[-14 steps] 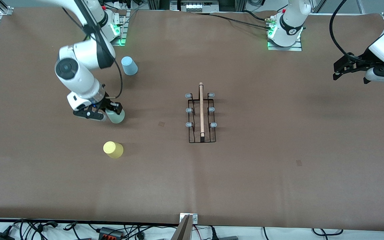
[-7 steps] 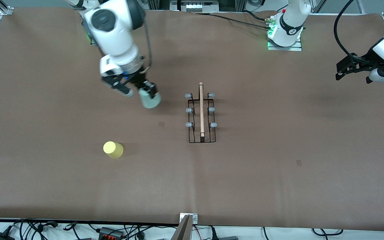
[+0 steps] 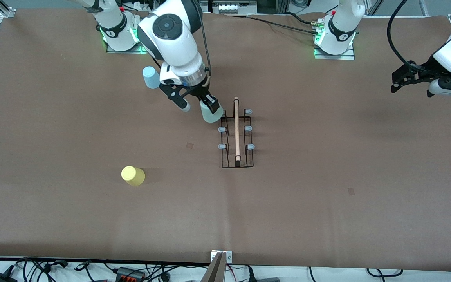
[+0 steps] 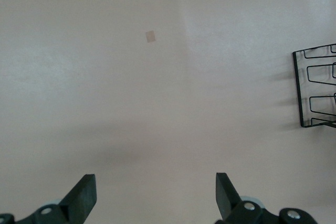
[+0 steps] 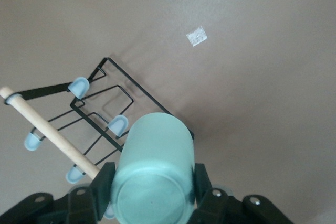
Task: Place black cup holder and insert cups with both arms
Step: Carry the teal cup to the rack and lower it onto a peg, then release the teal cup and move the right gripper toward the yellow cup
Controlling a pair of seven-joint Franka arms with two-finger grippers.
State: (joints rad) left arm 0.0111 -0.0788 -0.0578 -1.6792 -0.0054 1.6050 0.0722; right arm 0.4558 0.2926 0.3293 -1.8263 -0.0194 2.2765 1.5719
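Right gripper [image 3: 196,102], fingers clamped across pale mint green tapered plastic cup [image 3: 211,114], carried upside down over the top corner peg of thin black wire cup holder [image 3: 237,135] at frame centre, likely for seating on that peg. Wooden rod handle [image 3: 236,129] close alongside, a possible snag. Left gripper [image 3: 403,80], fingers spread and empty, waiting at the right edge. Yellow cup [image 3: 133,176] lower left, light blue cup [image 3: 150,77] beside the right arm.

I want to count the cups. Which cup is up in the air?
The pale green cup, held by the right gripper over the black rack. The yellow cup and blue cup stand on the table.
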